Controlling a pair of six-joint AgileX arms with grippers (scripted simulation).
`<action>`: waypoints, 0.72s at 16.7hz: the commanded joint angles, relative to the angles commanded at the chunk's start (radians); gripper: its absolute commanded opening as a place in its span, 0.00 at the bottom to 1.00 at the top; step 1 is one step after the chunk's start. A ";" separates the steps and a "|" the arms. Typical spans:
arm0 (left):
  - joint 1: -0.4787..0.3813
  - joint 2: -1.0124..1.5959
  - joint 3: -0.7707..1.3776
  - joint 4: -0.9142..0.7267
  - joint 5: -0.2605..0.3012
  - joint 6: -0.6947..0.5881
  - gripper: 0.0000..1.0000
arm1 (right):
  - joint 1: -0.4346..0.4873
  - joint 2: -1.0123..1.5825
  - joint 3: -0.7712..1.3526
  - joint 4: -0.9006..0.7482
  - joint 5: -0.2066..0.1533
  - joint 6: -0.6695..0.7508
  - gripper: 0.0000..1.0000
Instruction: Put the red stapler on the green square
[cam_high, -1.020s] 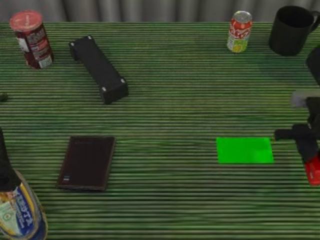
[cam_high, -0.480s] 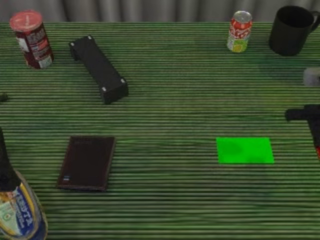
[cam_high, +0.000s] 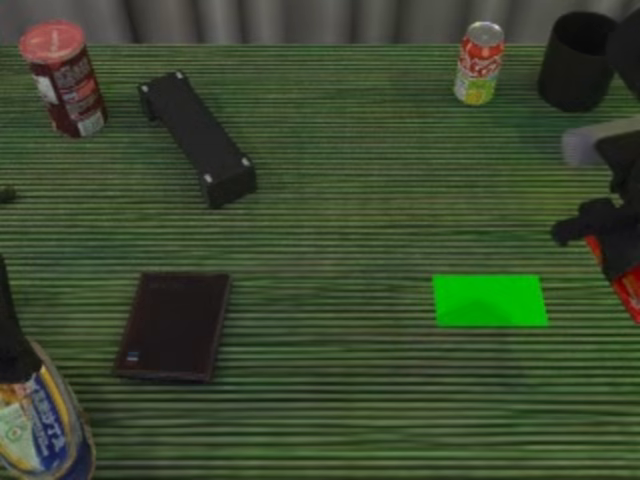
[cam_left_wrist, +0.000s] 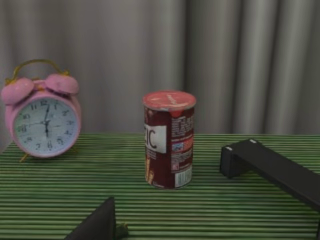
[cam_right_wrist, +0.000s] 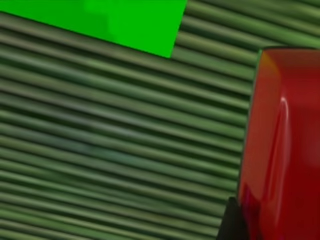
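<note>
The red stapler shows at the table's far right edge, partly cut off by the picture. My right gripper is shut on it and holds it off the tabletop. In the right wrist view the glossy red stapler fills one side, with one dark finger against it. The bright green square lies flat just left of the stapler, with a strip of tabletop between them. My left gripper is parked at the far left, open with nothing in it, one finger showing.
A red-labelled can, a black box and a dark book occupy the left half. A large bottle stands at the front left. A soda can and a black mug stand at the back right. A pink alarm clock stands beyond the red can.
The right gripper swung right, almost out of the top view, then came back. The stapler now sits farther back than a second ago, carried in the gripper. The left arm has not moved.
</note>
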 joint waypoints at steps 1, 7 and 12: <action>0.000 0.000 0.000 0.000 0.000 0.000 1.00 | 0.013 0.022 0.029 -0.012 0.000 -0.071 0.00; 0.000 0.000 0.000 0.000 0.000 0.000 1.00 | 0.101 0.162 0.216 -0.087 -0.001 -0.618 0.00; 0.000 0.000 0.000 0.000 0.000 0.000 1.00 | 0.166 0.241 0.346 -0.124 0.001 -0.998 0.00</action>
